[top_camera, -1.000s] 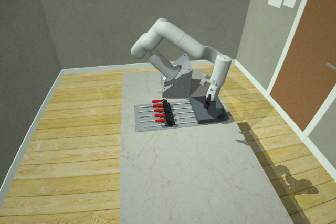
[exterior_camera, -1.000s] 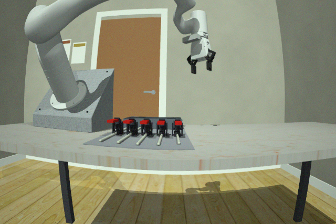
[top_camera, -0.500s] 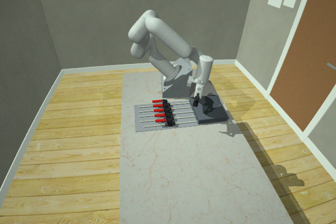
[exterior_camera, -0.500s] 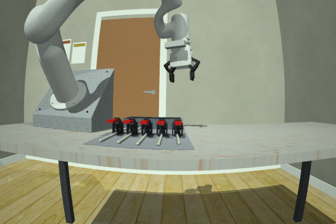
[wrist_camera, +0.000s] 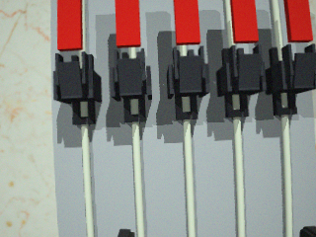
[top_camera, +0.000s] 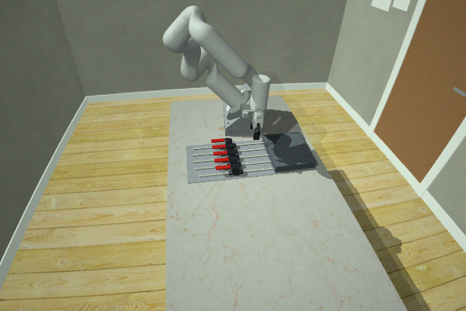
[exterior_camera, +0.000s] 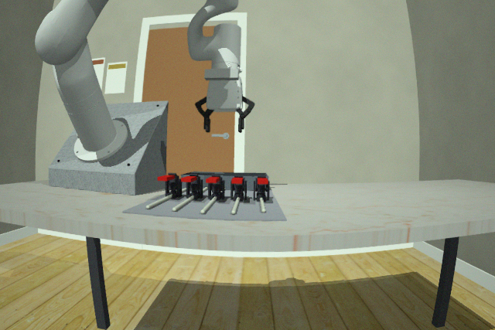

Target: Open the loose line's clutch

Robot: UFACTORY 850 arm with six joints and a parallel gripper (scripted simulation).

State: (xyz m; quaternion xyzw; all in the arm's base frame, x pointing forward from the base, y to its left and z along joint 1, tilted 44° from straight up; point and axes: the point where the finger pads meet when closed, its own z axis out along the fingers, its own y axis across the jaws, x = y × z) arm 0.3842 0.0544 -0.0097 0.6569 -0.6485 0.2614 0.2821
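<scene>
A: Where do the five control lines [exterior_camera: 207,204] lie?

B: Side by side on a grey base plate [top_camera: 195,178] on the worktop [exterior_camera: 360,206], running into the grey console [top_camera: 291,153]. Each passes through a dark clutch [wrist_camera: 188,79] with a red lever [wrist_camera: 187,22] lying flat, on the side away from the console.

A: And the gripper [exterior_camera: 223,120]?

B: It hangs well above the row of clutches, pointing straight down. Its fingers [exterior_camera: 206,121] are spread wide, with nothing between them.

A: The arm's base?

B: A grey wedge pedestal [exterior_camera: 131,151] just behind the plate.

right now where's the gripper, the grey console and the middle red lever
gripper [exterior_camera: 223,123]: exterior view, gap between open fingertips
grey console [top_camera: 291,153]: top view, its lid
middle red lever [wrist_camera: 187,22]: wrist view, flat red face
</scene>
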